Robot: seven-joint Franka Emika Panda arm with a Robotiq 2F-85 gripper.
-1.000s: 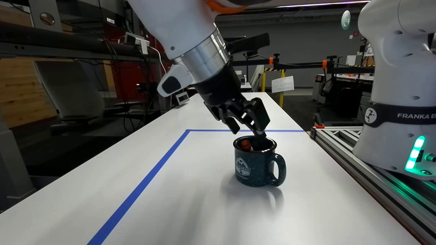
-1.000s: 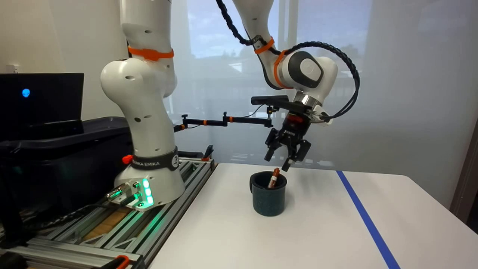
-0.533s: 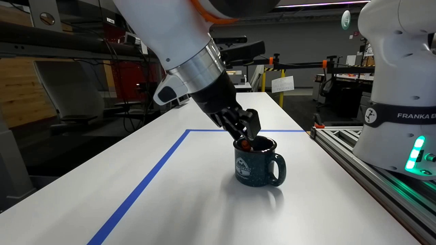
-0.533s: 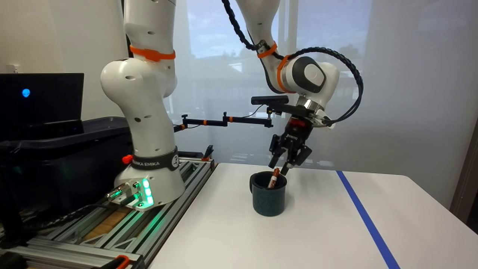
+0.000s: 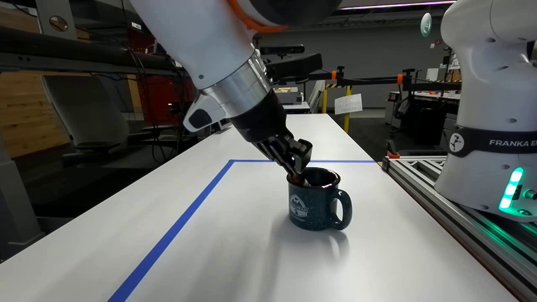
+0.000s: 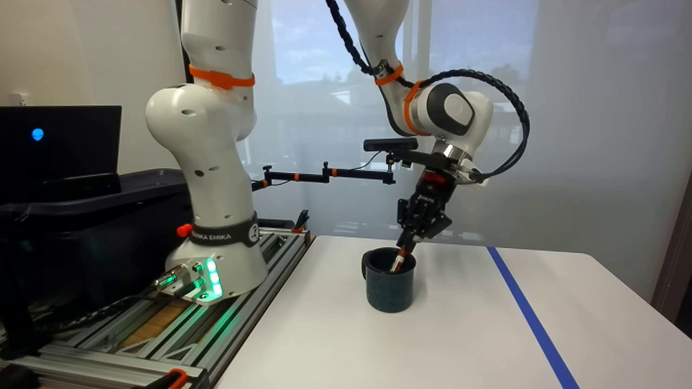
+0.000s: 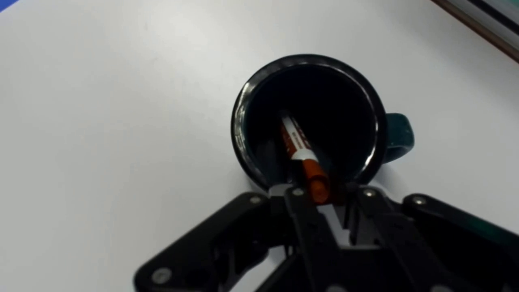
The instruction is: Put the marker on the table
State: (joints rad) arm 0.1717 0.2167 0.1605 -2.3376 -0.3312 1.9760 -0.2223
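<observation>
The marker (image 7: 298, 142), reddish-brown with a white band and an orange-red cap, leans inside the dark teal mug, cap end up. My gripper (image 6: 406, 242) reaches down at a slant to the mug's rim, its fingers shut on the marker's cap. In the wrist view the cap shows between the fingers, while the marker's lower end fades into the mug's dark inside. Only a little of the cap shows in the exterior view where the gripper (image 5: 297, 174) covers it. The mug stands upright on the white table (image 5: 201, 260).
The mug (image 5: 310, 209) has its handle (image 5: 345, 209) toward the robot base (image 5: 491, 176). Blue tape (image 6: 532, 313) crosses the tabletop. A metal rail frame (image 6: 259, 302) runs along the table's edge by the base. A camera arm (image 6: 357, 174) reaches out behind the mug.
My gripper has come down to the mug, and its fingers have gone from open to shut around the marker's cap. The marker's top has shifted slightly; the mug has hardly moved.
</observation>
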